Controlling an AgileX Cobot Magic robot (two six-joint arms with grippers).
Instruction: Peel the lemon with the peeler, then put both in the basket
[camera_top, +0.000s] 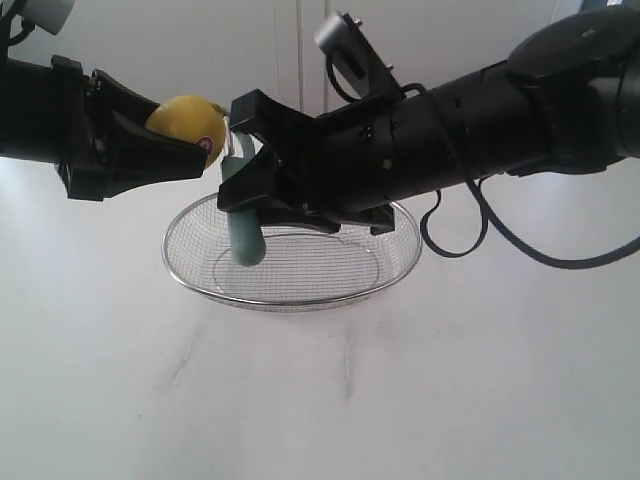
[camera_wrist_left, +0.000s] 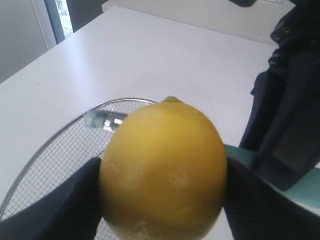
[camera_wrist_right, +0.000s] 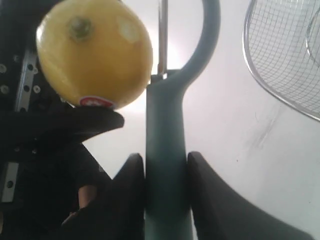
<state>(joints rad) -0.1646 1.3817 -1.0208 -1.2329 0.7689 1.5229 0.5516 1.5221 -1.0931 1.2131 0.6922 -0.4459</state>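
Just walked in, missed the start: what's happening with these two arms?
The left gripper holds a small round bright-yellow lemon in the air. The right gripper grips a slim peeler by its pale teal-green handle, blade head close beside the lemon. Both hang above the wide silver wire-mesh basket on the white table.

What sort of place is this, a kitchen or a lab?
Likely a robotics lab bench, not a kitchen: a white table, a plain wall, with a lemon, peeler and wire basket as props.
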